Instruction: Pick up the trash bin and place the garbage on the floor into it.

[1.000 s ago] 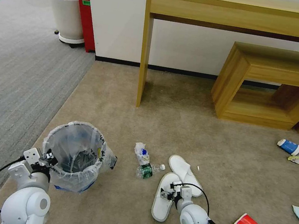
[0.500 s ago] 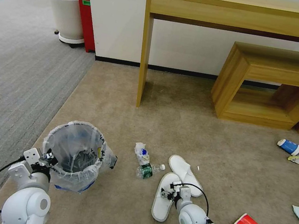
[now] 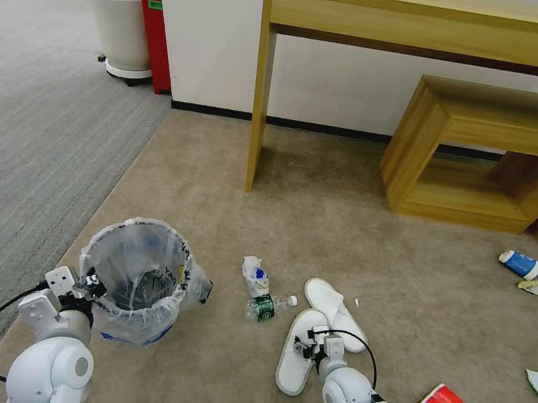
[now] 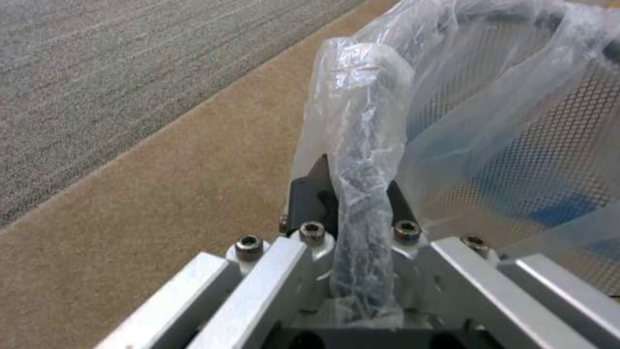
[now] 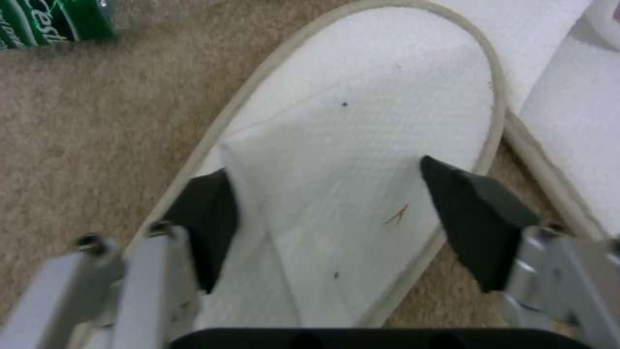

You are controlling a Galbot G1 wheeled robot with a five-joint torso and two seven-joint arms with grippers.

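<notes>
Wrinkly clear plastic bin liner (image 4: 362, 121)

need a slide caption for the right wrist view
Open right gripper straddling the white cloth slipper on the beige carpet.

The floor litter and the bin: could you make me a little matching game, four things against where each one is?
Things:
1. trash bin
2. nearer slipper
3. bottle
4. blue-white cup

Places:
A. on its side, just left of the slippers
B. between the open right gripper's fingers
C. far right, near the low wooden bench
D. its rim pinched by the left gripper

Pairs: 1-D, 2-B, 3-A, 4-C
</notes>
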